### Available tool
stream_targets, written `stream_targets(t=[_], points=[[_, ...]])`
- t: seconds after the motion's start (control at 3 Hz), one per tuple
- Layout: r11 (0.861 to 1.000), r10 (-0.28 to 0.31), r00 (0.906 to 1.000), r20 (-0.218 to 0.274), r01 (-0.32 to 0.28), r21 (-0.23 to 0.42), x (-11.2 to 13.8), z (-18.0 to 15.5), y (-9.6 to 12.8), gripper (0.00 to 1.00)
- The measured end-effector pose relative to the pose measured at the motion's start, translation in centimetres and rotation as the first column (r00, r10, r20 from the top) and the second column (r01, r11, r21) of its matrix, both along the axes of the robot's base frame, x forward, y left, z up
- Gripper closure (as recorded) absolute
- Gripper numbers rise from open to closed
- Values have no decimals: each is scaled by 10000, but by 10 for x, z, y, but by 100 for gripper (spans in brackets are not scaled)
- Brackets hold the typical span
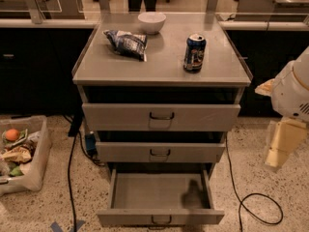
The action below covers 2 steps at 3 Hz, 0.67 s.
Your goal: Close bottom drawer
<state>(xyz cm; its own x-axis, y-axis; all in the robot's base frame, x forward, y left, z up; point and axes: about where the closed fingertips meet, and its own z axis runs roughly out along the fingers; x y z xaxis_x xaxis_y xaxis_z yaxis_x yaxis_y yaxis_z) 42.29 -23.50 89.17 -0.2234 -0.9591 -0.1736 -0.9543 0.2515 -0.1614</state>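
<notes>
Bottom drawer point(159, 193), the lowest and shallowest of three grey metal cabinet drawers, stands pulled far out toward the camera. Its front panel's long axis runs side to side and its open box faces up. Inside is bare grey metal with a dark shadow at the right. A small dark wire handle point(161, 220) sits centred on the front.

The cream-and-white gripper point(280, 146) hangs at the right edge, pointing down. The claw is wide open. The drawer lies below and left of the claw, well apart.

The middle drawer point(159, 152) and top drawer point(161, 117) sit left of the claw, both slightly out. A blue drink can point(194, 52) stands up-left of it, print unreadable. A crumpled blue snack bag point(126, 43) and white bowl point(151, 22) are farther left. A black cable point(260, 209) loops on the floor below the claw.
</notes>
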Motion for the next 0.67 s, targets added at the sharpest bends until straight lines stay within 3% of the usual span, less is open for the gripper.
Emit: stream_targets(t=[0.67], points=[[9989,-201,9982,556,178,426,5,21,-2,0]])
